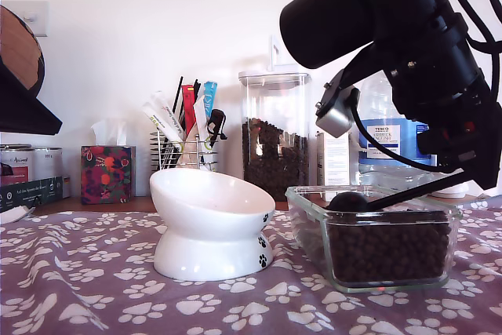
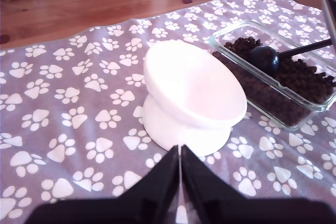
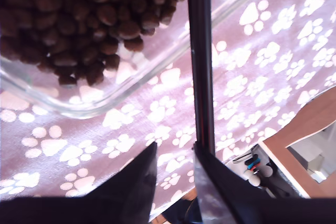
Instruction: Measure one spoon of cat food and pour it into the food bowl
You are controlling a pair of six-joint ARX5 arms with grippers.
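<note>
One black spoon [image 1: 349,201], round cup resting on dark cat food [image 1: 388,250] inside the glass dish [image 1: 314,233], handle slanting up toward the exterior view's right into my second claw [image 3: 176,158], clamped on it.

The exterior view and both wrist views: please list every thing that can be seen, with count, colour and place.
Bowl: one, white, on the cloth, middle of the exterior view.
Dish: one, clear glass, at the exterior view's right of the bowl.
Kibble: many, dark brown, in the dish.
Spoon: one, black, cup on the kibble.
Jar: one, clear, kibble inside, behind.
Tissue box: one, patterned, behind.
Cloth: one, grey, white paw prints.
First gripper: black, shut, near the bowl.
Second gripper: black, holds the spoon handle.
</note>
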